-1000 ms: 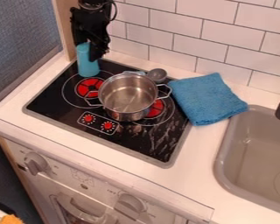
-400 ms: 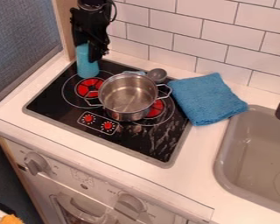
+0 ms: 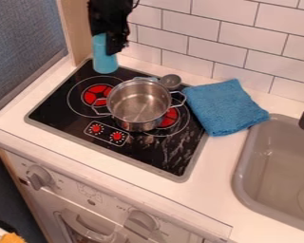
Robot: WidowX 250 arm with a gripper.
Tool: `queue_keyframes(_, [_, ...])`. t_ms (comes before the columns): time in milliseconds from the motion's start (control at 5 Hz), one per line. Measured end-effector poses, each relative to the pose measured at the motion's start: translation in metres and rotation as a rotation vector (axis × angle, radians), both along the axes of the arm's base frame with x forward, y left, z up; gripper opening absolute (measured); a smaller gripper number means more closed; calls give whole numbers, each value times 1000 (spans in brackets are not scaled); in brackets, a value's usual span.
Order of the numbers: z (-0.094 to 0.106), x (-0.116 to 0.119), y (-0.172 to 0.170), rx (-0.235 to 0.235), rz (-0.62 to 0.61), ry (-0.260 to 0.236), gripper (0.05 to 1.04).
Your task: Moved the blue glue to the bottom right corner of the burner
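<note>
Camera view: claw (image 3: 115,46) was clamped on blue glue bottle (image 3: 104,59), upright over the stove (image 3: 56,107)'s back left. Steel pot (image 3: 138,114) stood mid-stove, between bottle and bottom right corner; small grey round item (image 3: 171,81) sat behind it. Blue cloth (image 3: 224,108) lay by sink (image 3: 243,175).

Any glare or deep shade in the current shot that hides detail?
Camera view: pale, streaky reflections on the stove, mostly toward its near right corner; bright glints inside the pot; the gripper reads as a nearly solid dark mass, its parts hard to separate; the wall tiles look fairly evenly lit.
</note>
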State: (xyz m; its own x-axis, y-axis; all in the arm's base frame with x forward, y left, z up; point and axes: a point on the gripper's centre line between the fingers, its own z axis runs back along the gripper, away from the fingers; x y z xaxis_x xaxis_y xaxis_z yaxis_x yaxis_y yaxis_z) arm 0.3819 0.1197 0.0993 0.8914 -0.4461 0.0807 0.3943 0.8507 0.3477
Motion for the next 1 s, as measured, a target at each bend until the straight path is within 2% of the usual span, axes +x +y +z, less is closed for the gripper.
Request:
queue_keyframes(200, [21,-14,-27,8,-64,-28,673])
queue_keyframes(600, [52,-65,-94,17,-227,-85,673])
queue_keyframes(800, [52,-95,-136,13,-347,-88,673])
queue_keyframes(1000, [35,-119,-154,24,-404,-46,673])
